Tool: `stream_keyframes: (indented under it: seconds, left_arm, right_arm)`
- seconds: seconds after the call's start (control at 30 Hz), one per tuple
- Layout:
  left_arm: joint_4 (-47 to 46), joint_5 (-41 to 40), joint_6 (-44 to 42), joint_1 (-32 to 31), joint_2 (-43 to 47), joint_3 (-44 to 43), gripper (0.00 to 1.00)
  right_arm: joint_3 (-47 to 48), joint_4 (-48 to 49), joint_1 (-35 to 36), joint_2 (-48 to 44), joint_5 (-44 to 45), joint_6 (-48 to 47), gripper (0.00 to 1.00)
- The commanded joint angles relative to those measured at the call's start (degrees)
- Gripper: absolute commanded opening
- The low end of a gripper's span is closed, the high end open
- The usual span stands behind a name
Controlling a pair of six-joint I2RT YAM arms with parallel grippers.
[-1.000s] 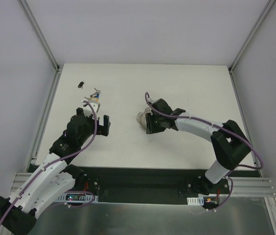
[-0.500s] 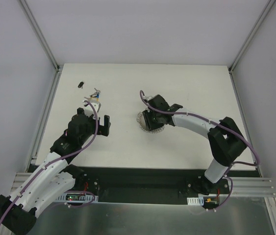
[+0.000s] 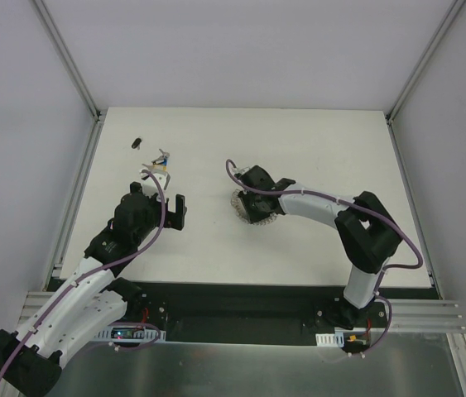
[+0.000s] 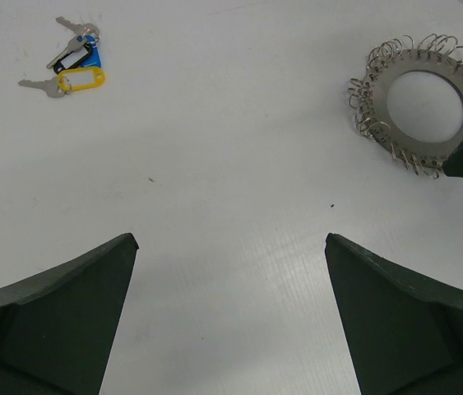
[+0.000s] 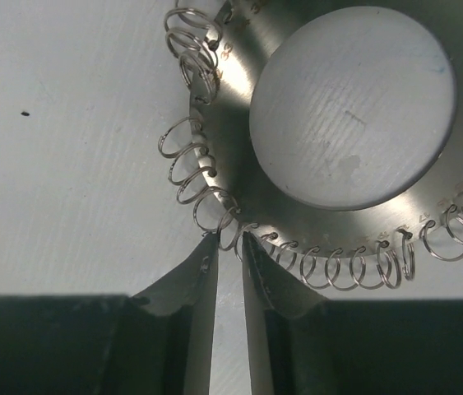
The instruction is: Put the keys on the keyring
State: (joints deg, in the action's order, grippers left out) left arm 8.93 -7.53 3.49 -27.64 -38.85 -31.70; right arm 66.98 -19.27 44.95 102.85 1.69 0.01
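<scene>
Right wrist view: the right gripper [image 5: 227, 240] holds its jaws slightly apart at the keyring's coiled edge, not yet gripping it, while the left gripper [image 4: 231, 240] hovers, jaws apart, short of the keys [image 4: 79, 62].

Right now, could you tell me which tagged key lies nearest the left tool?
The yellow-tagged key; in the left wrist view it lies closer to the left tool than the blue-tagged one.
</scene>
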Motion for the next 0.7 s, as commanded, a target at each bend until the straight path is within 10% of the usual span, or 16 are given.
stream_keyframes:
  seconds: [0.0, 0.43, 0.67]
  left_arm:
    - [-0.5, 0.0, 0.6, 0.6, 1.0, -0.4, 0.99]
    - [-0.6, 0.6, 0.6, 0.6, 1.1, -0.4, 0.99]
    - [-0.5, 0.6, 0.6, 0.6, 1.3, -0.3, 0.99]
  right_arm:
    - [2.7, 0.3, 0.4, 0.9, 3.1, -0.7, 0.18]
    - [3.9, -0.6, 1.0, 2.5, 4.4, -1.5, 0.14]
    - [5.0, -1.4, 1.7, 2.1, 5.2, -0.6, 0.28]
